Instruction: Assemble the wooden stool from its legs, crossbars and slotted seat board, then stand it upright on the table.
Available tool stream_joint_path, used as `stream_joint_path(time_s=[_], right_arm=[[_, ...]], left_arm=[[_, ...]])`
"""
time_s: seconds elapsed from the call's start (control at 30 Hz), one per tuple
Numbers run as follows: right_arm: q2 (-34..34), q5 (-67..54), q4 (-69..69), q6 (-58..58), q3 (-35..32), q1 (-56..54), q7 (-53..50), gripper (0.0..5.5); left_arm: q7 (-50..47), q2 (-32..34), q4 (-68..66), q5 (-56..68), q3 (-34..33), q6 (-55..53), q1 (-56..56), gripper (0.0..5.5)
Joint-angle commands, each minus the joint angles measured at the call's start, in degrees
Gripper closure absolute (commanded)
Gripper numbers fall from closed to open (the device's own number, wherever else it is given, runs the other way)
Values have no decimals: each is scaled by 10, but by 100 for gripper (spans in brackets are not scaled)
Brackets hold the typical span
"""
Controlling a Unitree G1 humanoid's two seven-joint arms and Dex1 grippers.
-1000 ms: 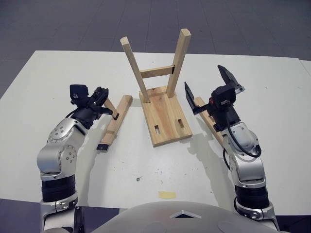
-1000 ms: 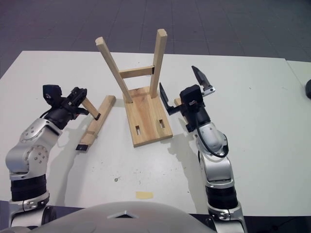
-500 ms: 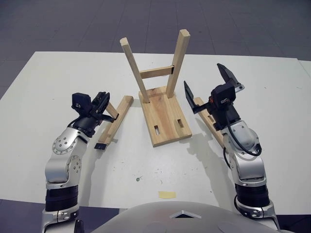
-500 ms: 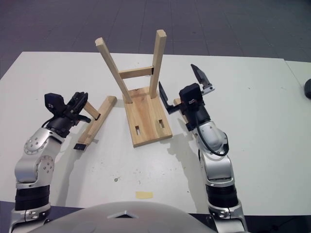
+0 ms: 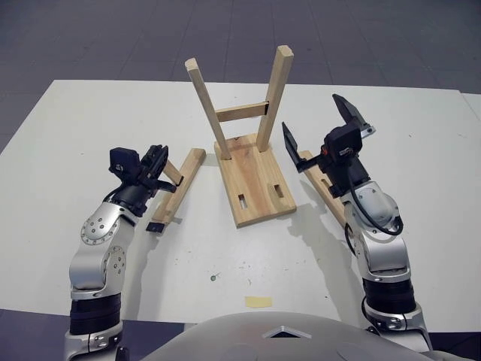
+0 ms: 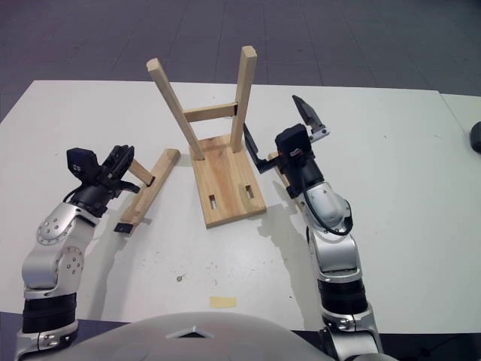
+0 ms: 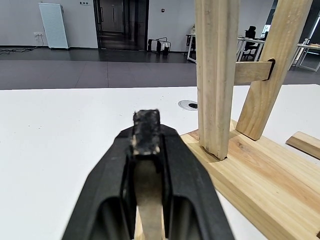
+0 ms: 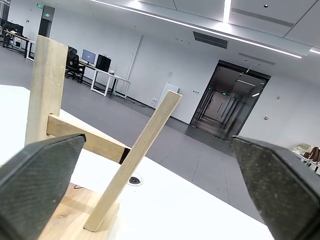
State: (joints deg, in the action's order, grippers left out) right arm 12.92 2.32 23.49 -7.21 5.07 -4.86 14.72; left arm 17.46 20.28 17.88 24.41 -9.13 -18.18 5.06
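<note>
The left gripper (image 5: 159, 167) was closed tight on a short crossbar (image 5: 171, 172), its two fingers pressed on the thin wood from both sides, as the left wrist view showed. This crossbar appeared joined at its other end to a loose leg (image 5: 179, 188), which lay flat on the white table (image 5: 90, 120) just left of the slotted seat board (image 5: 255, 183).

The board lay flat near the table's middle; two standing legs (image 5: 275, 96) rose from its far slots, tied together by an upper crossbar (image 5: 242, 113); the two near slots (image 5: 244, 201) were empty.

To the right of the board, the right gripper (image 5: 319, 131) hung above the table with its fingers spread wide apart and nothing between them; a second loose leg (image 5: 319, 183) lay flat on the table under this arm, just beside the board's right edge.

I judged the stool to be about half built: one pair of legs was in and the second pair was not yet seated. The step in hand seemed to be the handling of the left leg with its crossbar. The next move probably called for opening the left gripper to let go of the crossbar; later would come raising this leg upright, bringing its end over the empty slot on the near left, and pressing it down straight. The right gripper would need to take the other leg, so that the crossbar could meet it; a tilted leg could jam in the slot.
</note>
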Motion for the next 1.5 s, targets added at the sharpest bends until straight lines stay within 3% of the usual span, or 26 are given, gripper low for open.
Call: stream_joint_path(time_s=[0.03,0.83,0.87,1.5], right_arm=[[-2,0,-5,5,4,-11,1,10],[-10,15,-11,21,2,-12,-23,10],[-11,16,-10,21,3,-12,-24,10],[-17,28,-20,27,16,-6,-24,10]], left_arm=[[-7,-2,-31,-31,20,-32,46,508],[26,24,-75,-60,37,-9,-4,508],[27,25,-76,-60,37,-10,-6,471],[-6,22,-61,-86,4,-13,-88,164]])
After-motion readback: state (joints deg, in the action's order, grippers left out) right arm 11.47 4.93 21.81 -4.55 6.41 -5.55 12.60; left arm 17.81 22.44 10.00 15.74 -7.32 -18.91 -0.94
